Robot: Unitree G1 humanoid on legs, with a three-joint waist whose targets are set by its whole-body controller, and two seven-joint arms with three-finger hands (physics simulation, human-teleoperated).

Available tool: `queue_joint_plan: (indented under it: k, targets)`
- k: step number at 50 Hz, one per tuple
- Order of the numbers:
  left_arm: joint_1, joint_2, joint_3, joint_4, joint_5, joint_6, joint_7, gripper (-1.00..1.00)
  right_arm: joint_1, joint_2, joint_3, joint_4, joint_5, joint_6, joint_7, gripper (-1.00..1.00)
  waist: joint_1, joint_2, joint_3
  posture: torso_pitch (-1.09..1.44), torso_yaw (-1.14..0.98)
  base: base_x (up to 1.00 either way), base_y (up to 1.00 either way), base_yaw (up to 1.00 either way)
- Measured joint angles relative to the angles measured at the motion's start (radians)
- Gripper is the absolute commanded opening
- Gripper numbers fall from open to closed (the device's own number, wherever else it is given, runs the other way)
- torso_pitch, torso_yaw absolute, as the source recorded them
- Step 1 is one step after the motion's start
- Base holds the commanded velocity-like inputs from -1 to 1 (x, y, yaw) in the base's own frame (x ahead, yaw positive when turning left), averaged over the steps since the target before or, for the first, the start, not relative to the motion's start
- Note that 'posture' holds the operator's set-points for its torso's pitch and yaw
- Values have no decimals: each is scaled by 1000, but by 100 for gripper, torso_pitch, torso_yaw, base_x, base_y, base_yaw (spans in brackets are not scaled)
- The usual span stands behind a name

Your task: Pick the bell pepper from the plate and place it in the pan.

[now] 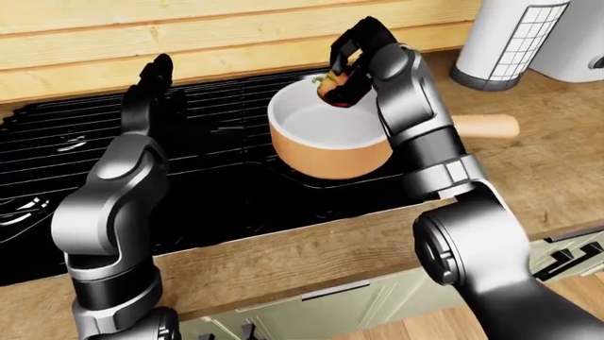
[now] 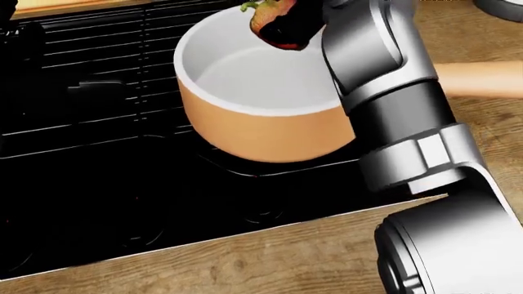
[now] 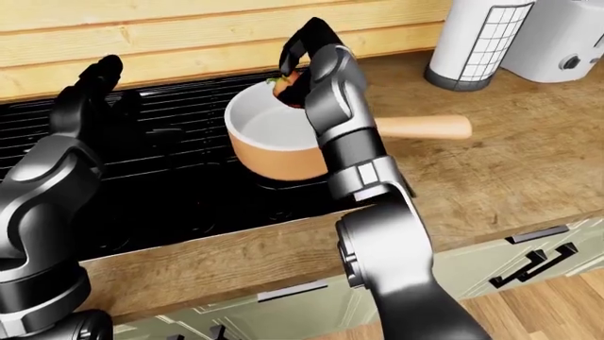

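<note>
the right hand (image 1: 351,67) is clamped on the bell pepper (image 2: 270,18), holding it just above the top rim of the pan (image 2: 245,131), so the drop lies straight down. the left hand (image 1: 151,88), fingers apart, hovers well aside.

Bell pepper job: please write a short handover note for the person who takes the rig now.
Right hand: shut on the bell pepper, held above the pan, over its top rim.
Left hand: open, empty, raised over the stove.
Done: pepper picked up and carried to the pan. The plate is not in view.
Left: lower the pepper, release it inside the pan, withdraw the hand.
</note>
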Motion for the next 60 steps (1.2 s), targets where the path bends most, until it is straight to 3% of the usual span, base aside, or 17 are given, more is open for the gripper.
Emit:
queue_joint_plan:
  k: [20, 38, 54, 60]
  targets:
    - [14, -3, -5, -3, -2, -8, 1, 100, -73, 6, 6, 253, -86, -149, -25, -100, -2, 5, -3, 0, 0, 0, 0, 0]
    - [30, 2, 8, -4, -4, -17, -7, 100, -96, 47, 2, 456, -56, -265, -202, -100, -1, 8, -7, 0, 0, 0, 0, 0]
    - [54, 9, 20, -10, -16, -27, -5, 100, -87, 67, 8, 484, -98, -282, -270, -100, 2, 9, -9, 0, 0, 0, 0, 0]
    - [57, 7, 20, -14, -19, -26, -2, 100, -79, 69, 8, 483, -100, -281, -268, -87, 2, 9, -10, 0, 0, 0, 0, 0]
